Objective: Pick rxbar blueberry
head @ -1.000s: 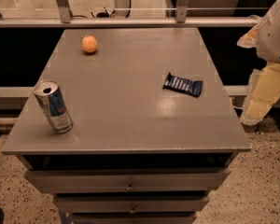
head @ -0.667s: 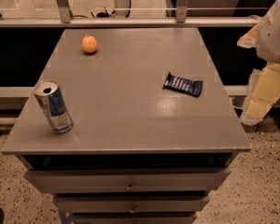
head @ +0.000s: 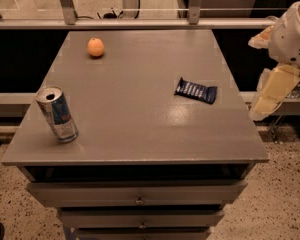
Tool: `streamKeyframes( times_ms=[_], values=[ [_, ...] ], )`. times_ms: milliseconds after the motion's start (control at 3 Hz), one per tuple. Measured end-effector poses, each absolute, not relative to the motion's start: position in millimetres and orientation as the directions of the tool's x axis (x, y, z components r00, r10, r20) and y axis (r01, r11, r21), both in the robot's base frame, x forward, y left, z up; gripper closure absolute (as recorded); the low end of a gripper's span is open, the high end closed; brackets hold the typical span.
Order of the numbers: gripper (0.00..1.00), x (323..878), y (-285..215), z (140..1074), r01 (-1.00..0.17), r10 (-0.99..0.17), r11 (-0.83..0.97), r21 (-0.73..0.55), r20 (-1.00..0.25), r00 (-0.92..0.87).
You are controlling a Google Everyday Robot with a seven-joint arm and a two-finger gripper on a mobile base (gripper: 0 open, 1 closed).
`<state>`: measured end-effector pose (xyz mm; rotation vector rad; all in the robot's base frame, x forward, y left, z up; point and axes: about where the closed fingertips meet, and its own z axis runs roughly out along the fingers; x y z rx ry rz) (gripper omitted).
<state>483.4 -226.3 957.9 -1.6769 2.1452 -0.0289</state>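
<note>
The rxbar blueberry (head: 196, 91) is a small flat bar in a dark navy wrapper with pale lettering. It lies flat on the right half of the grey table top (head: 140, 114). My arm (head: 282, 59), white and cream, hangs off the table's right edge, to the right of the bar and apart from it. The gripper itself is in view, near the right edge of the picture.
A silver-and-blue drink can (head: 57, 114) stands near the table's front left. An orange (head: 95, 47) sits at the back left. A metal railing (head: 130, 14) runs behind the table. Drawers (head: 137, 200) are below the front edge.
</note>
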Motion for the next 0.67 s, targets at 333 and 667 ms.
streamKeyframes(
  times_ms=[333,667],
  values=[
    [0.0,553,-229,922,-0.912,-0.81,0.364,-0.19,-0.548,-0.209],
    [0.0,585,-202,908,-0.91,-0.704,0.393,-0.131,-0.679,-0.207]
  ],
)
